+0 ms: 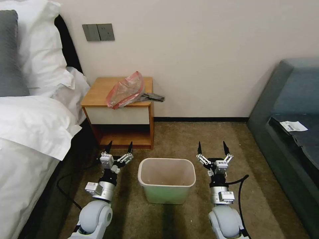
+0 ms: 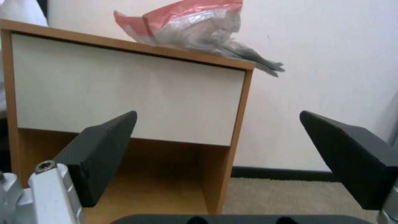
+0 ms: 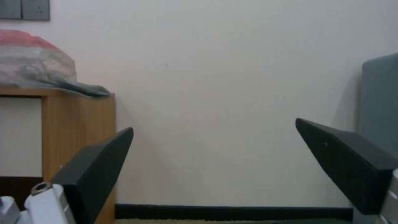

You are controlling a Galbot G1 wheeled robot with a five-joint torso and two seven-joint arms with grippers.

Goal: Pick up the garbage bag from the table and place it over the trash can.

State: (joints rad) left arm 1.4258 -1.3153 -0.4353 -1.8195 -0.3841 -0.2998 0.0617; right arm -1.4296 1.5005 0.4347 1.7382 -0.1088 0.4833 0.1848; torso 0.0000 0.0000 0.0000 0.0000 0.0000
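Note:
The garbage bag [image 1: 125,90] lies crumpled on the table [image 1: 99,91], translucent grey with a red band, its tail hanging over the right edge. The left wrist view shows the garbage bag [image 2: 195,26] on the table [image 2: 124,90] above gripper height; the right wrist view catches the garbage bag [image 3: 35,67] too. The pale trash can [image 1: 166,181] stands on the carpet in front of the table, open and upright. My left gripper [image 1: 119,146] is open, low, left of the can. My right gripper [image 1: 212,147] is open, right of the can. Both hold nothing.
A bed with white bedding [image 1: 30,126] runs along the left, close to the table. A grey-blue sofa [image 1: 289,126] stands at the right with a paper label [image 1: 293,125] on it. A black cable [image 1: 64,191] lies on the carpet by the left arm.

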